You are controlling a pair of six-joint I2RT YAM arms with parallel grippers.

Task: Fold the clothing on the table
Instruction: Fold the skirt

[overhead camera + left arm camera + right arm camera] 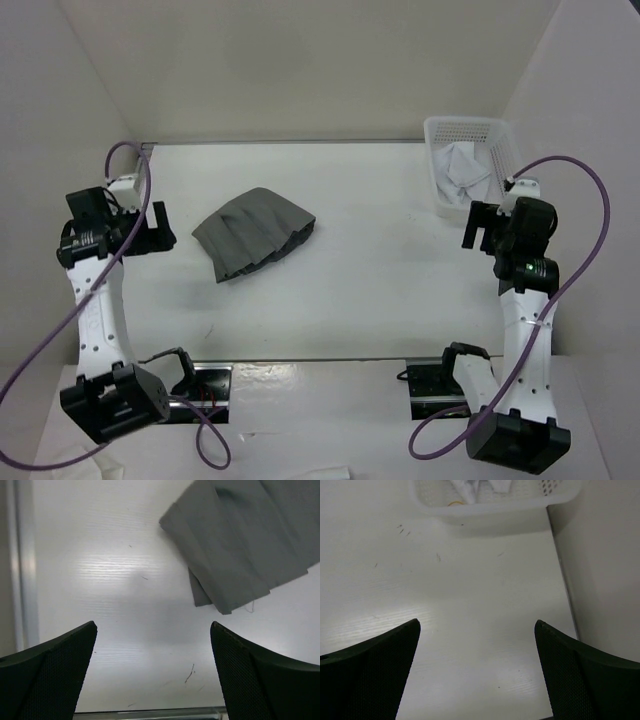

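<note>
Both are open and empty: left end effector, right end effector. Skirt lies rumpled on the worktop, nearer the left. It looks soft, light, floppy; pinch a corner by its edge.

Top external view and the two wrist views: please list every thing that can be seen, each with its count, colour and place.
skirt: one, dark grey, lying folded on the table, left of centre
basket: one, white mesh, far right corner
white cloth: one, white, inside the basket
table: one, white, between white walls
cables: two, purple, one looping from each arm
left gripper: one, black, open, beside the skirt, apart from it
right gripper: one, black, open, near the basket
</note>
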